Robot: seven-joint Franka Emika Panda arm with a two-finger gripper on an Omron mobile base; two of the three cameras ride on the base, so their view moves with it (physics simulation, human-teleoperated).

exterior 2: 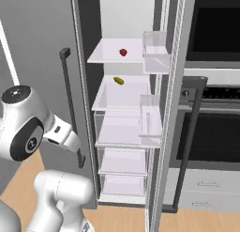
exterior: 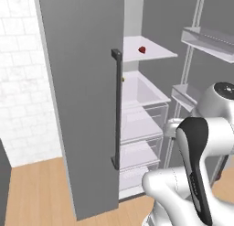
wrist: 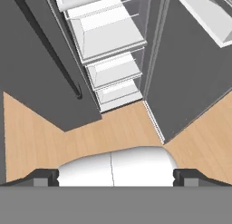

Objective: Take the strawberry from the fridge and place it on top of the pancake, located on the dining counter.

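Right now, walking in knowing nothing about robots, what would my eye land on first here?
Probably the tall grey fridge standing with one door open, its white shelves and clear drawers on show. On its upper shelf sits a tiny bright red strawberry, with a small yellow fruit on the shelf below. In front looms the bulky white robot arm, folded low before the fridge.

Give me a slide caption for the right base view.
Fridge open, strawberry on top shelf, small yellow fruit one shelf below.
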